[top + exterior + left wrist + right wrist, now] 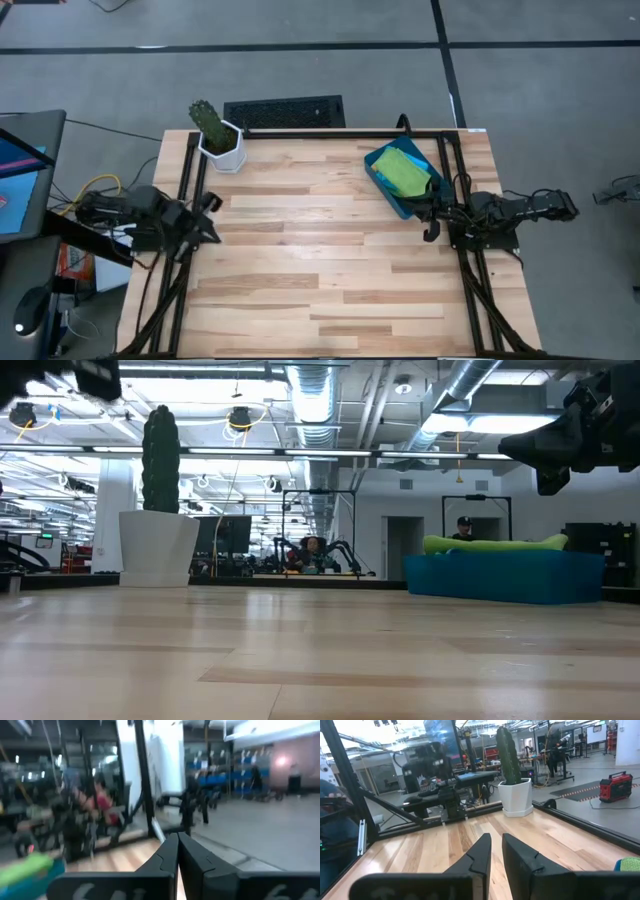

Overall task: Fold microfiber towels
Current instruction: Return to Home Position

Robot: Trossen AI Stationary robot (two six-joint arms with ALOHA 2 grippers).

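The towels point(405, 172) are lying in the tray point(383, 183), just far-left of the right gripper point(432, 228).
Its fingers are hanging slightly parted, empty; the left gripper point(208, 215) is moving, closed, well apart.

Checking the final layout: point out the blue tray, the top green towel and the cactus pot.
blue tray point(500, 582), low view, front wall.
green towel point(405, 172), high view, middle of its top face.
cactus pot point(228, 155), high view, white outer wall.

On the wooden table point(320, 270), a blue bin point(383, 190) lies just beside the right gripper point(432, 222). A potted cactus point(218, 138) stands near the left gripper point(210, 215).
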